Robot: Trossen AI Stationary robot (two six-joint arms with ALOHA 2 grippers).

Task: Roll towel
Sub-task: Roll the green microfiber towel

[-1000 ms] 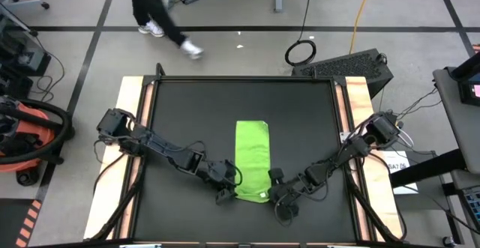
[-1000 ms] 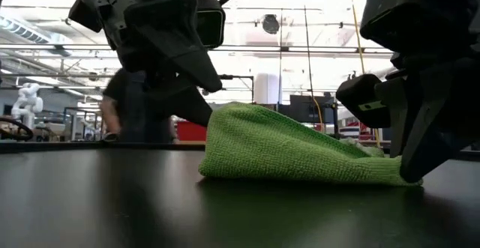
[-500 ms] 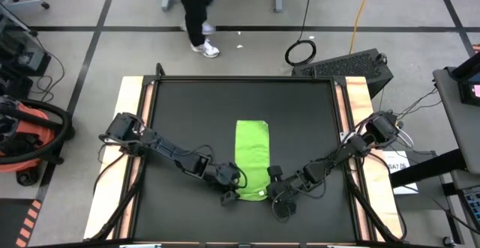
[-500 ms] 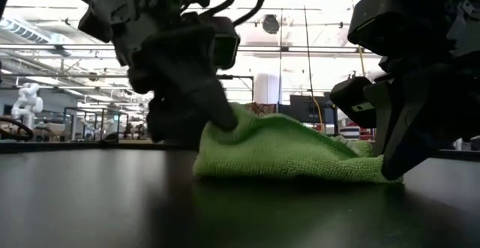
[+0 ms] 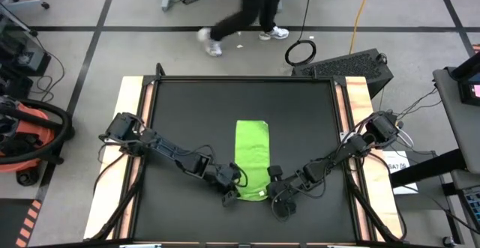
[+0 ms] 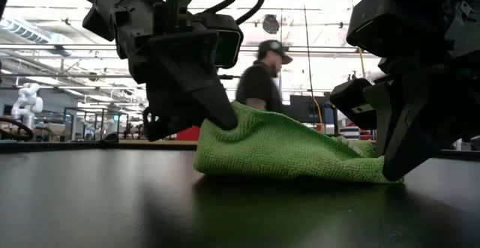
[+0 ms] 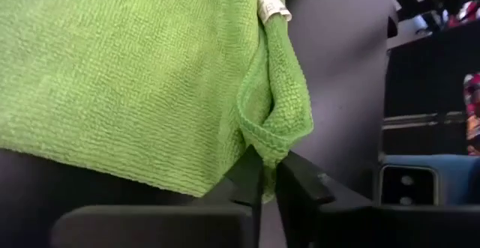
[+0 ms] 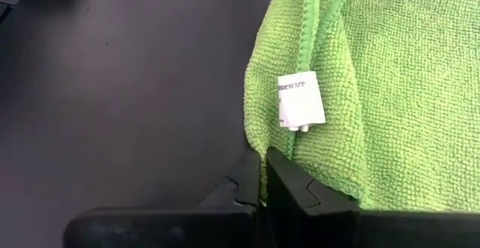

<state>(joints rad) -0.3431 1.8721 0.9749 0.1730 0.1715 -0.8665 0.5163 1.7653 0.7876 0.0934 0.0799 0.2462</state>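
Nearest the camera side of the black mat (image 5: 180, 121), the two grippers meet at the near end of the towel (image 5: 252, 152), a narrow lime-green strip lying lengthwise in the middle of the mat. Bare mat lies on both sides of the strip and beyond its far end, up to the wooden table edge (image 5: 131, 91).

The left gripper (image 5: 231, 192) sits at the towel's near left corner. Its fingers are clenched on the corner's hem, as the left wrist view shows, with a fold of green pinched between them (image 7: 264, 174). In the low view that corner is bunched up a little against the left gripper (image 6: 217, 121).

The right gripper (image 5: 274, 195) is at the near right corner, in the same place as before, fingers pressed together on the hem just below a small white label (image 8: 300, 102).

Beyond the table, a person (image 5: 251, 12) walks across the floor, farther right than a moment ago.
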